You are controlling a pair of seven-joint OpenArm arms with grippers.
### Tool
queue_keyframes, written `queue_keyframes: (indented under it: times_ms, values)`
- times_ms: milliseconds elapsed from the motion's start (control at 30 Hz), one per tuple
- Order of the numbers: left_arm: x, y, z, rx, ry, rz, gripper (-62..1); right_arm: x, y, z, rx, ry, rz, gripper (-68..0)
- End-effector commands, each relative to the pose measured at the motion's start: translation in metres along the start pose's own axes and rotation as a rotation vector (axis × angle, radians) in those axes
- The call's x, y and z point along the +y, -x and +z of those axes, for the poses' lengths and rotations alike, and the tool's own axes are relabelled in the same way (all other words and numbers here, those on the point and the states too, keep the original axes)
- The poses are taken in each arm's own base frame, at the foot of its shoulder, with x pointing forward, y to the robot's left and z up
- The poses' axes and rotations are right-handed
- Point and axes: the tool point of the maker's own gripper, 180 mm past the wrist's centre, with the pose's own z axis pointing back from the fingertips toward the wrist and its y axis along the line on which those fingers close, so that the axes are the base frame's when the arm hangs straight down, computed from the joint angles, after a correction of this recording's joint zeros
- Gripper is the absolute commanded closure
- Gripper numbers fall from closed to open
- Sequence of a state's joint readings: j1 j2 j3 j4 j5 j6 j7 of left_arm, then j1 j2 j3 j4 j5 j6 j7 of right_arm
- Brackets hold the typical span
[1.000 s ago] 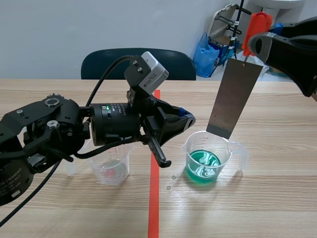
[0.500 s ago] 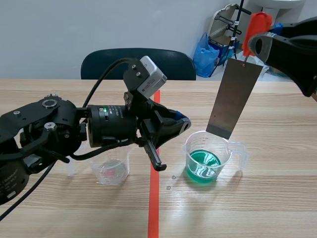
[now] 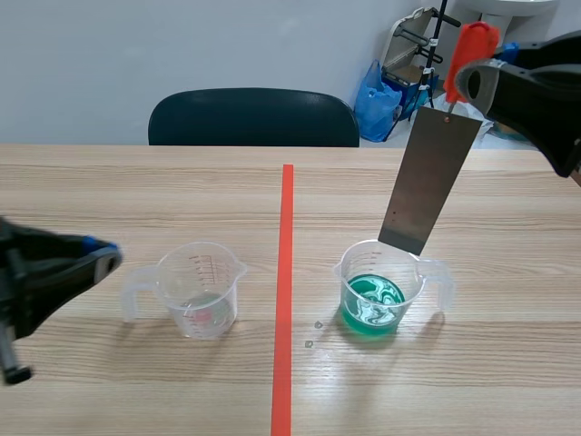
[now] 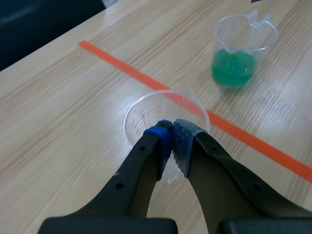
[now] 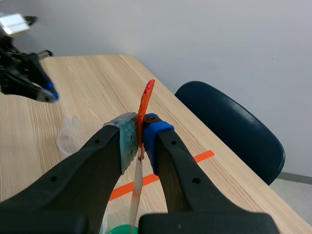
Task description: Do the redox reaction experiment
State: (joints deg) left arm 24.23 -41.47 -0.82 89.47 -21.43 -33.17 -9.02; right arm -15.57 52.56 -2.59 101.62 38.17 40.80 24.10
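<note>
A grey metal plate [image 3: 427, 180] hangs from an orange clip [image 3: 474, 41] above a clear beaker of green liquid [image 3: 379, 292], its lower edge just over the rim. My right gripper [image 3: 470, 77] is shut on the clip, high at the right. In the right wrist view the clip [image 5: 145, 103] sits pinched between the pads of my right gripper [image 5: 139, 136], with the plate [image 5: 136, 192] edge-on below. A second, nearly empty clear beaker [image 3: 198, 289] stands left of the tape. My left gripper [image 3: 100, 260] is shut on nothing, low at the far left. The left wrist view shows it [image 4: 171, 141] just short of that beaker [image 4: 165, 113].
An orange-red tape line [image 3: 285, 291] runs down the table between the two beakers. A dark chair [image 3: 252, 116] stands behind the table's far edge. Blue bags and a rack [image 3: 399, 77] are on the floor at the back right.
My left arm has pulled back from the middle of the table to the far left, uncovering the empty beaker. The right arm and the plate have not moved.
</note>
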Motion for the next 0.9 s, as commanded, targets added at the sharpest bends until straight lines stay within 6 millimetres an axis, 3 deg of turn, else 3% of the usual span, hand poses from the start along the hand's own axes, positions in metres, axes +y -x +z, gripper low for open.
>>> queue_keyframes:
  times_ms: [0, 100, 233, 400, 533, 633, 700, 800, 867]
  values:
    - [-0.006, 0.014, 0.019, 0.001, -0.030, 0.065, -2.7, -0.006, -0.013, 0.000, -0.043, 0.010, 0.019, -2.0]
    - [-0.006, 0.029, 0.062, 0.013, -0.118, 0.119, -3.0, -0.006, -0.013, 0.000, -0.043, 0.010, 0.019, -2.0]
    - [-0.021, 0.050, 0.113, 0.084, -0.195, 0.106, -3.1, -0.006, -0.013, 0.000, -0.043, 0.010, 0.019, -2.0]
    - [-0.056, 0.068, 0.157, 0.176, -0.223, 0.095, -3.1, -0.006, -0.013, 0.000, -0.043, 0.010, 0.019, -2.0]
    - [-0.080, 0.070, 0.182, 0.199, -0.254, 0.059, -3.5, -0.006, -0.013, 0.000, -0.043, 0.010, 0.019, -2.0]
    - [-0.089, 0.069, 0.194, 0.203, -0.279, -0.021, -13.5, -0.006, -0.013, 0.000, -0.043, 0.010, 0.019, -2.0]
    - [-0.089, 0.070, 0.198, 0.216, -0.311, -0.055, -27.0, -0.006, -0.013, 0.000, -0.043, 0.010, 0.019, -2.0]
    - [-0.086, 0.070, 0.203, 0.226, -0.363, -0.085, -53.4, -0.006, -0.013, 0.000, -0.043, 0.010, 0.019, -2.0]
    - [-0.084, 0.069, 0.204, 0.216, -0.397, -0.075, -62.3, -0.006, -0.013, 0.000, -0.043, 0.010, 0.019, -2.0]
